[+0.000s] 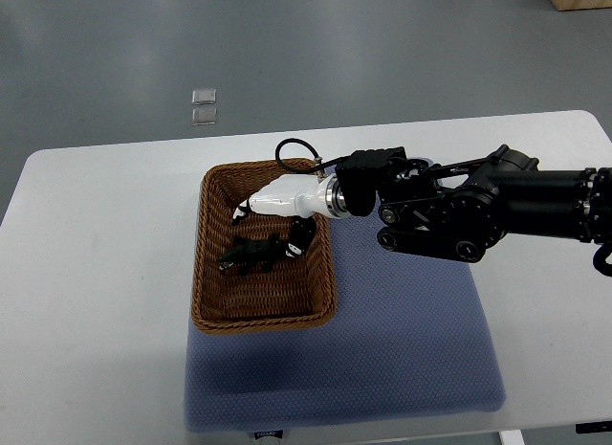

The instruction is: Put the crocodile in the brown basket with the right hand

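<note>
White tabletop (96, 234) carries a blue mat (402, 340) and the brown basket (206, 263) at frame centre. My right hand (287, 225) reaches inside it, fingers very close to the dark crocodile (251, 255) on the basket floor.

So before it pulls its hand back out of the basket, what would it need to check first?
1. Crocodile inside the brown basket: ok.
2. Crocodile resting on the basket floor, not hanging: looks so, ok.
3. Right hand fingers let go of the crocodile: cannot tell, they sit very close.
4. Basket fully on the table, partly over the blue mat: ok.
5. Path up and out free of the basket rim: cannot tell.
</note>
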Controlling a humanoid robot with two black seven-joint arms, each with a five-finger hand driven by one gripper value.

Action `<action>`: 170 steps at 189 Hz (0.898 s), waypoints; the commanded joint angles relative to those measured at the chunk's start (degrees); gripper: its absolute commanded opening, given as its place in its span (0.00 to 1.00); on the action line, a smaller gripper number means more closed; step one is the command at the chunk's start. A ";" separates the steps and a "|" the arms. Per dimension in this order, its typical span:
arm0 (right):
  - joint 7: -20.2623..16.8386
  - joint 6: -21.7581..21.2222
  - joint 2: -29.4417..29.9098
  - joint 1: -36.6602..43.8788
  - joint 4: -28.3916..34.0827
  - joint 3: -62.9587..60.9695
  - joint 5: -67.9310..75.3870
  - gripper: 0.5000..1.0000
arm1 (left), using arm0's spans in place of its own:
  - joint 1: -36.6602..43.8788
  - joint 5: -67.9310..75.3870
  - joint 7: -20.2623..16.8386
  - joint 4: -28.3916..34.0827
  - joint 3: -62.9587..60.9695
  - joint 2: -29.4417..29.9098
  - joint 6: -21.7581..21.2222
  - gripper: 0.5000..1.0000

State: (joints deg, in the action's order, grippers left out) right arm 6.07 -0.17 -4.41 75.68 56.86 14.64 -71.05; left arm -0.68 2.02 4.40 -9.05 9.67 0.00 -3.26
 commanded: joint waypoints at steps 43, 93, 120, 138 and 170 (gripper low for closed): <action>0.17 -0.18 -3.33 0.52 0.18 -7.08 1.09 0.80 | -0.03 0.00 0.00 0.00 0.00 0.00 0.01 1.00; 0.17 0.08 -9.30 -8.71 0.10 -25.62 10.67 0.82 | -0.03 0.00 0.00 0.00 0.00 0.00 0.01 1.00; 0.09 0.70 -9.30 -18.55 -0.08 -40.21 17.09 0.82 | -0.03 0.00 0.00 0.00 0.00 0.00 0.01 1.00; 0.17 1.40 -8.51 -25.05 -0.34 -49.36 19.46 0.82 | 0.06 0.00 0.00 0.00 0.00 0.00 0.01 1.00; 1.93 1.75 -5.44 -33.40 -3.77 -62.18 21.21 0.82 | -0.03 0.00 0.00 0.00 0.00 0.00 0.01 1.00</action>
State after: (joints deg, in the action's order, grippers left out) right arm 6.38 1.58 -12.27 46.88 55.30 -40.10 -51.14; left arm -0.69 2.02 4.40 -9.05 9.66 0.00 -3.24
